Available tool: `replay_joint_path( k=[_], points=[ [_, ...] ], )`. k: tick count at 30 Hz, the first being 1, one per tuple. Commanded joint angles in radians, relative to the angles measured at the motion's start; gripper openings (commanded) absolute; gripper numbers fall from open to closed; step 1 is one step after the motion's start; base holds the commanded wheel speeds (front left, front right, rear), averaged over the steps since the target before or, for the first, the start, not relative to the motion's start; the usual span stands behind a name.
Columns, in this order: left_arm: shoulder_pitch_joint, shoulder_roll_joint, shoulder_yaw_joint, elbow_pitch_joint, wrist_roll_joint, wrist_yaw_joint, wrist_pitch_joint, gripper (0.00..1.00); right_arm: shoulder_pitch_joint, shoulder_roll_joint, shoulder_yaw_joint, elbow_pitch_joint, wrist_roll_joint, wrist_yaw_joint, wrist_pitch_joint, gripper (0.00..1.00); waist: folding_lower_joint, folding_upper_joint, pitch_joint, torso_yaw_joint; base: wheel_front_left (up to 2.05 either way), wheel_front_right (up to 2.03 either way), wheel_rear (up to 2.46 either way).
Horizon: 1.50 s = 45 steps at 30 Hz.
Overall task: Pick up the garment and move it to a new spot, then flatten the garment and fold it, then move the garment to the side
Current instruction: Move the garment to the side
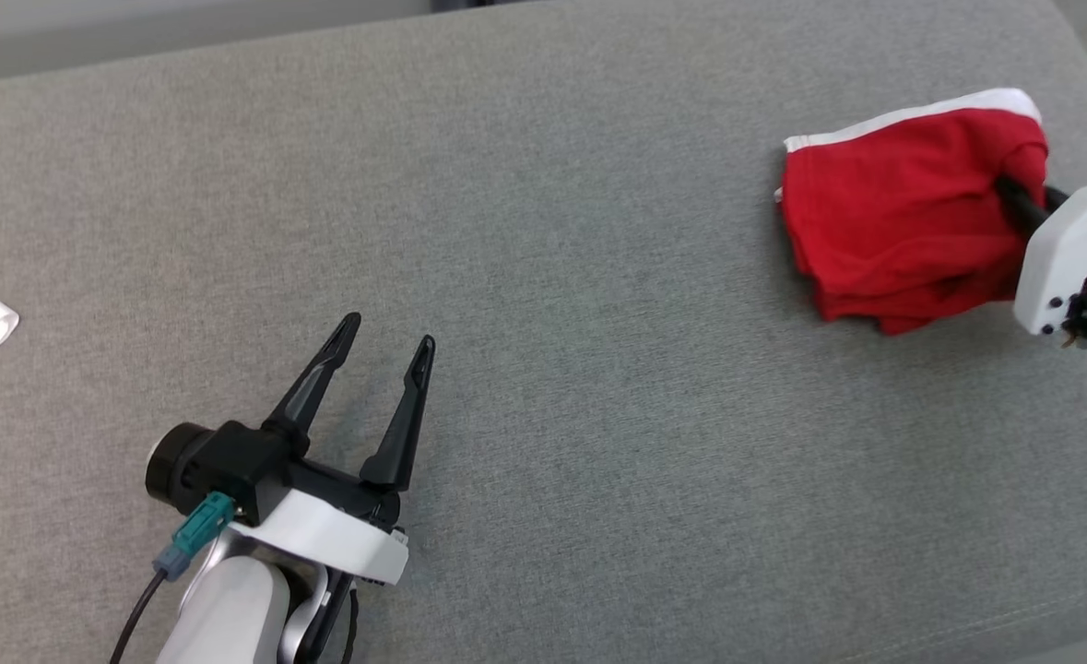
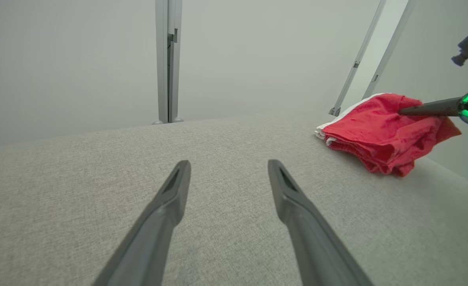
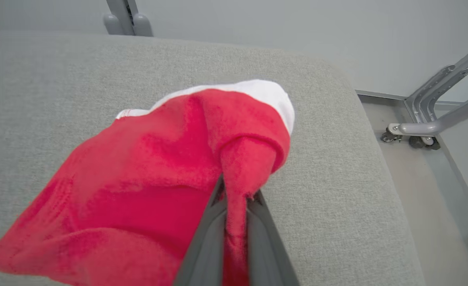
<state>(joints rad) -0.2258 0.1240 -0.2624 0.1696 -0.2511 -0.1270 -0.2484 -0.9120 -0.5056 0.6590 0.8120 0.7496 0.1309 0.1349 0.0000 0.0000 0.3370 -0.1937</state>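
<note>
- Head view: I see the folded red garment near the tabletop's right end, its long axis running roughly left-right.
- My right gripper is clamped on its right-hand fold.
- My left gripper hangs spread wide, empty, well apart to the left; I judge the right arm should shift it.

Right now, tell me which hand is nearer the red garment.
Right. The right hand is clamped on the red garment; the left hand sits open far across the grey surface.
</note>
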Motion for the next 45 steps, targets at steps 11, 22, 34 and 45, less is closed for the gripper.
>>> replay_joint_path(
  k=[11,22,34,45],
  points=[
    [-0.048,0.017,-0.014,-0.006,-0.008,-0.002,0.001,1.00,-0.168,-0.060,0.161,0.149,-0.124,0.000,0.011,0.00,0.0000,0.0000,0.066,0.022,0.00,0.00,0.00],
    [-0.047,0.007,-0.020,0.016,-0.022,0.002,-0.007,1.00,-0.198,-0.017,0.144,0.327,-0.141,0.000,-0.062,1.00,0.0000,0.0000,0.040,0.039,0.00,0.00,0.00],
    [0.009,-0.001,0.026,0.024,-0.048,0.026,-0.016,1.00,-0.216,0.002,0.075,0.391,-0.123,0.000,-0.284,1.00,0.0000,0.0000,-0.095,0.060,0.00,0.00,0.00],
    [0.085,0.022,0.155,-0.027,-0.069,0.061,-0.016,1.00,-0.030,0.029,0.005,0.091,-0.054,0.000,-0.401,1.00,0.0000,0.0000,-0.231,0.117,0.00,0.00,0.00]
  ],
)
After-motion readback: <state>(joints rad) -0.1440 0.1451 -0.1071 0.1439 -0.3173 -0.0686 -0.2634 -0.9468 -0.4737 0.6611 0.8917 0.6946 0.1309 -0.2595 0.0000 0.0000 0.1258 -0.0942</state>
